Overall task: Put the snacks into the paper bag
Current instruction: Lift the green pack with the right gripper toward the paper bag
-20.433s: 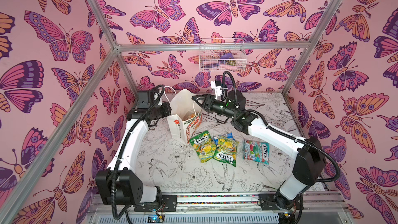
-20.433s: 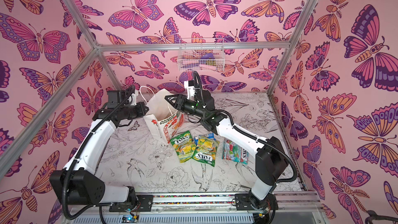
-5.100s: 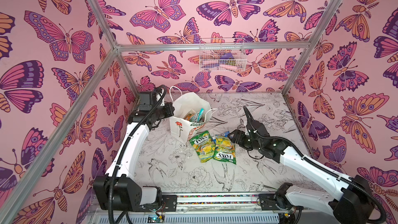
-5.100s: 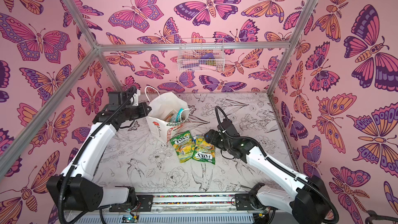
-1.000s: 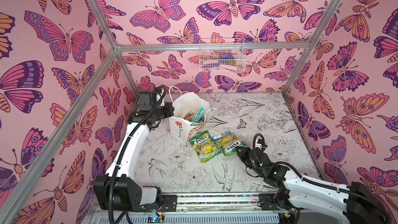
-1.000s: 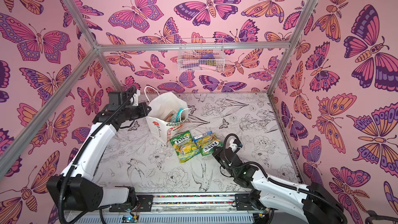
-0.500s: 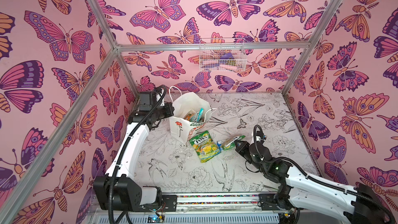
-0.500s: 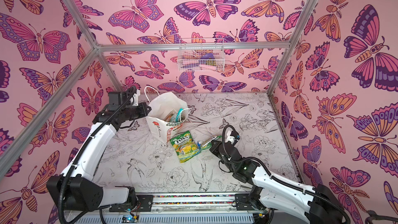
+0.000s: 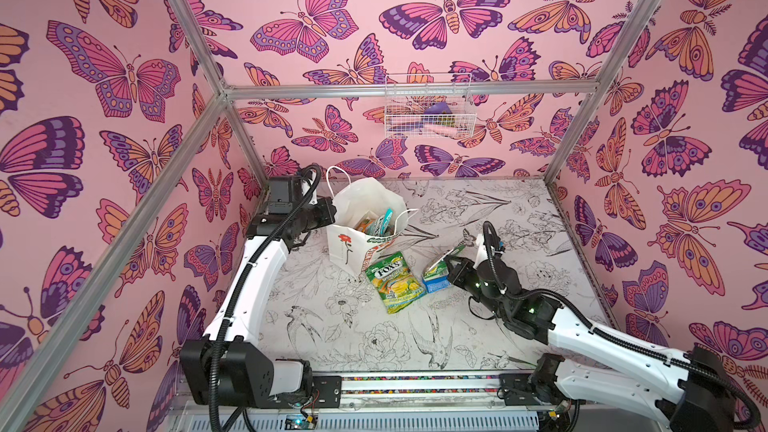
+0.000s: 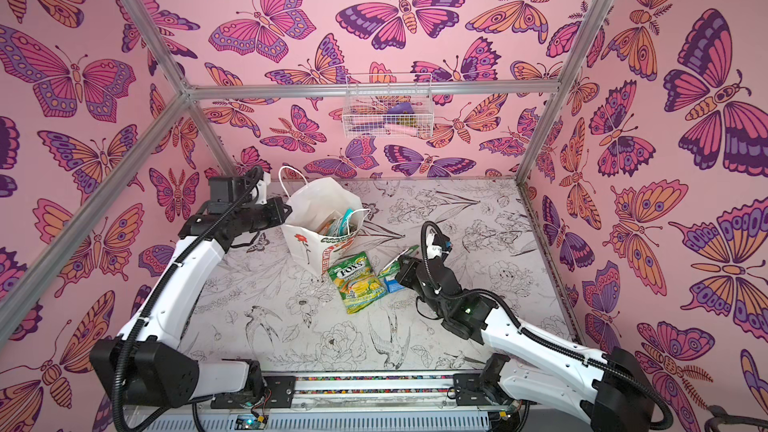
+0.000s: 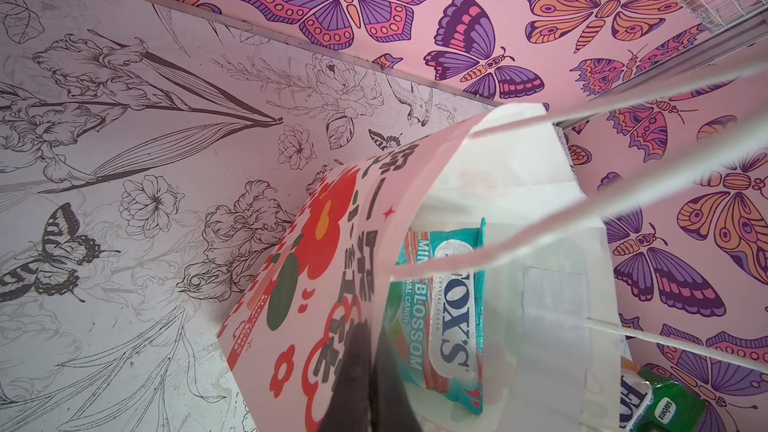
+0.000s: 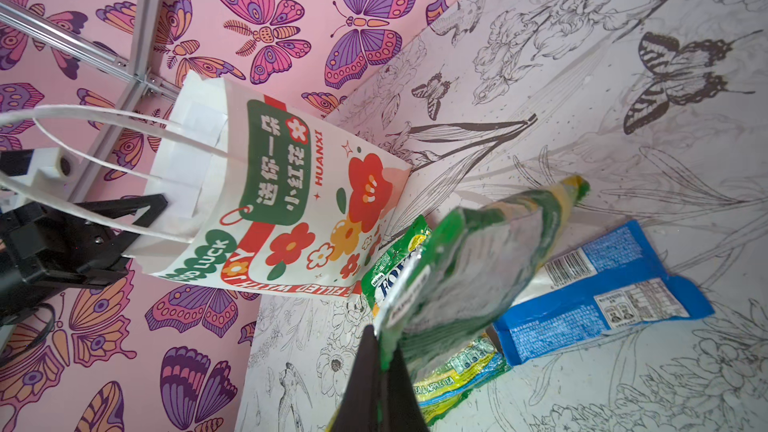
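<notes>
The white paper bag [image 9: 370, 205] [image 10: 322, 203] stands upright at the back left, with its red flower face towards the front. My left gripper [image 9: 332, 211] [image 11: 370, 338] is shut on the bag's rim [image 11: 415, 201]. Inside it lie a teal FOX'S packet [image 11: 449, 297] and an orange packet [image 9: 365, 224]. My right gripper [image 9: 449, 265] [image 12: 380, 342] is shut on a green-yellow FOX'S packet [image 9: 451, 254] [image 12: 478, 259], held tilted above the table. A second green-yellow packet [image 9: 395, 282] [image 10: 357, 282] lies flat in front of the bag. A blue-white packet [image 9: 434, 284] [image 12: 602, 297] lies beside it.
A white wire basket [image 9: 428, 105] [image 10: 386, 105] with a few items hangs on the back wall. Pink butterfly walls and aluminium frame posts [image 9: 199, 56] close in the flower-printed table [image 9: 374, 347]. One cord handle [image 9: 332, 176] stands up above my left gripper.
My right gripper has lifted the green-yellow packet off the table and tilted it on edge, uncovering the blue-white packet. The left arm and the bag have not moved.
</notes>
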Motion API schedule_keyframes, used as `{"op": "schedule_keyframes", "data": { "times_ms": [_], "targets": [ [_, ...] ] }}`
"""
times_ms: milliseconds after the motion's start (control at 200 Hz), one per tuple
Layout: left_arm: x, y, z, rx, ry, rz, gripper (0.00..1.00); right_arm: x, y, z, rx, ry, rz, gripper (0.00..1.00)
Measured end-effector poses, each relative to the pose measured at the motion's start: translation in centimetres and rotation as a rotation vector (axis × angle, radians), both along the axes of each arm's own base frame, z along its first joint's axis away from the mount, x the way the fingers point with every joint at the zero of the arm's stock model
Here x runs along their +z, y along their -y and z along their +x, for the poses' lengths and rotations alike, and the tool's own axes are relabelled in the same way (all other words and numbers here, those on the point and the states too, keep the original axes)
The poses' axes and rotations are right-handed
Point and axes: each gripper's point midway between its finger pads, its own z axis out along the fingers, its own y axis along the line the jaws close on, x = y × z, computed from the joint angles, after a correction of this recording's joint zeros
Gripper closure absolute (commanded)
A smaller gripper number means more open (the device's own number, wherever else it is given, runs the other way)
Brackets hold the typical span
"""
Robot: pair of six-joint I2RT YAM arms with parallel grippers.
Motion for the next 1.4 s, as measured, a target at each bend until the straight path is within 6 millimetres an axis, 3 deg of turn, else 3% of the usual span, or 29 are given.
{"op": "schedule_keyframes", "data": {
  "times_ms": [466, 841, 1122, 1397],
  "targets": [
    [0.0, 0.0, 0.0, 0.0, 0.0, 0.0, 1.0, 3.8, -0.9, 0.5, 0.043, 0.082, -0.029, 1.0],
    [0.0, 0.0, 0.0, 0.0, 0.0, 0.0, 1.0, 9.5, -2.2, 1.0, 0.098, 0.202, -0.049, 1.0],
    [0.0, 0.0, 0.0, 0.0, 0.0, 0.0, 1.0, 11.9, -2.8, 1.1, 0.132, 0.255, -0.078, 1.0],
    [0.0, 0.0, 0.0, 0.0, 0.0, 0.0, 1.0, 15.5, -3.4, 1.2, 0.155, 0.329, -0.077, 1.0]
  ]
}}
